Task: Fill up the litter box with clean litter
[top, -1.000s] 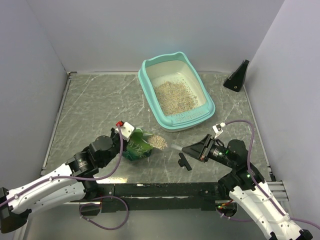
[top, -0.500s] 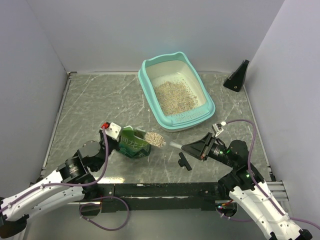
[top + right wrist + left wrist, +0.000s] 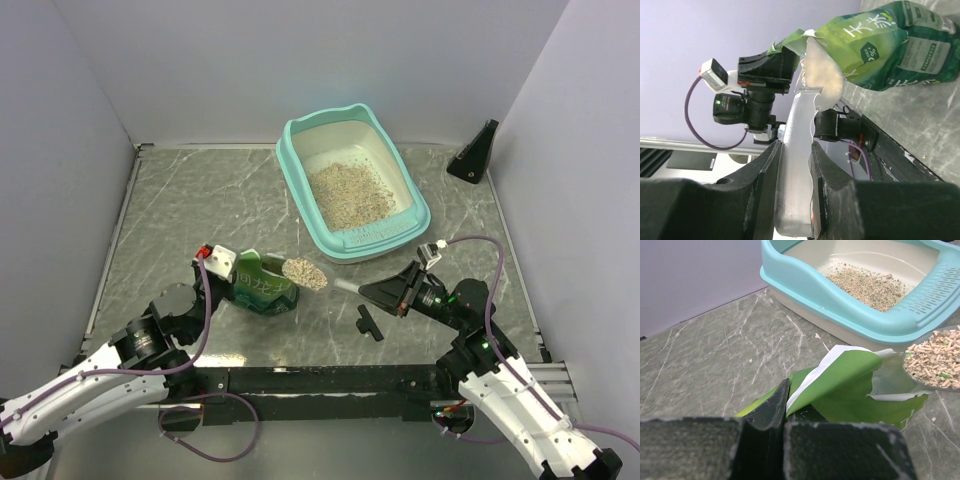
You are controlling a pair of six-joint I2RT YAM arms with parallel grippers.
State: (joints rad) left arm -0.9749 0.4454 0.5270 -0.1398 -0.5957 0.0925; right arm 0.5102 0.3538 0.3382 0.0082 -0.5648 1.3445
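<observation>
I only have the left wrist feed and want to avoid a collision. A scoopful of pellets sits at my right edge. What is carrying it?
Observer: The right gripper clamps the clear scoop by its handle.
Operator: Anything loose near that arm?
Observer: A small black part lies on the table, just nearer the bases than that gripper.
Operator: Is my bag off the table?
Observer: No. The right wrist view shows the green bag resting on the table while the left gripper pinches its top.

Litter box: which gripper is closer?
Right. The right gripper, holding the scoop, is just in front of the litter box; the left gripper, clamped on the green bag, is farther, front-left.
</observation>
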